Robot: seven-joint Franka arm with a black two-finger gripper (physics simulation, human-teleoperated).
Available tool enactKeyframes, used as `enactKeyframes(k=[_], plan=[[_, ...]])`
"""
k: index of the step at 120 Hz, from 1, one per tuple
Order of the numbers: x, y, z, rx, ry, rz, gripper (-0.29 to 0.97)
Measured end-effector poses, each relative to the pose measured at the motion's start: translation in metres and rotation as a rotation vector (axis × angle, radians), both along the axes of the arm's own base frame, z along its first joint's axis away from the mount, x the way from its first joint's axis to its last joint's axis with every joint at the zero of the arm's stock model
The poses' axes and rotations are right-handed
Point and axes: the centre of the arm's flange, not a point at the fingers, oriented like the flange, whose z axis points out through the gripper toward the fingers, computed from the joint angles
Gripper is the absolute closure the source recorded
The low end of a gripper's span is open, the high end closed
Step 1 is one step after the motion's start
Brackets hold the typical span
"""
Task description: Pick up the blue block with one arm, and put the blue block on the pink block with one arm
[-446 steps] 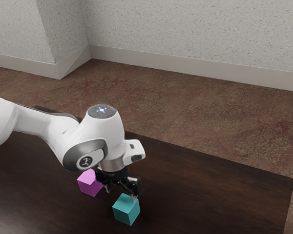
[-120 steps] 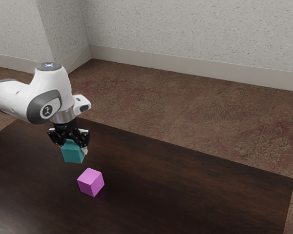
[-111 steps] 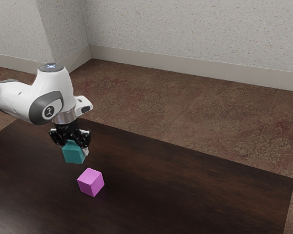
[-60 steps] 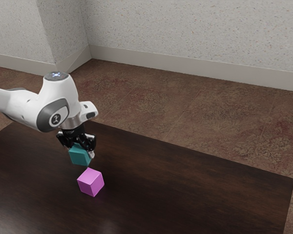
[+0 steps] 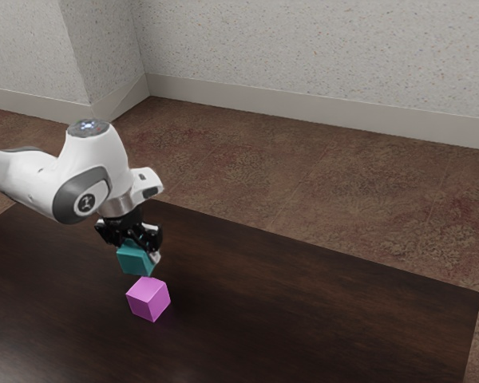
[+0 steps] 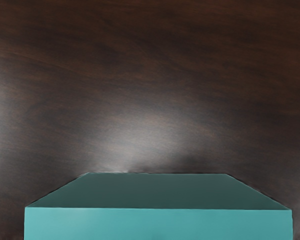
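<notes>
Over the last second you brought the blue block [image 5: 134, 260], pinched in the pincer [image 5: 132, 246], close over the pink block [image 5: 148, 298]; placing and release remained.

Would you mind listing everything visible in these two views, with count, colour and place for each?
blue block: one, teal-blue, held off the table just above the pink block; whether the two touch cannot be told.
pink block: one, magenta-pink, resting on the table under the held block.
table: one, dark brown wood grain, across the lower part of the exterior view.
floor: mottled brown, beyond the table.
wall: off-white, textured, with a pale baseboard, at the back.
arm: one, white and grey, coming in from the exterior view's left.
gripper: one, black, pointing down, fingers closed on two sides of the blue block.
</notes>
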Motion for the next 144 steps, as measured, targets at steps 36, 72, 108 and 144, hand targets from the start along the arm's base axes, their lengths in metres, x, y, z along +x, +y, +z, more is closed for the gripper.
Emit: enactKeyframes(k=[36,72,108,144], plan=[[-0.014,-0.014,-0.006,-0.004,0.014,0.017,0.38],[-0.016,-0.016,-0.016,-0.006,0.032,0.049,0.38],[-0.015,-0.016,-0.020,0.010,0.031,0.021,0.38],[-0.014,-0.015,-0.019,0.020,0.021,-0.057,0.38]])
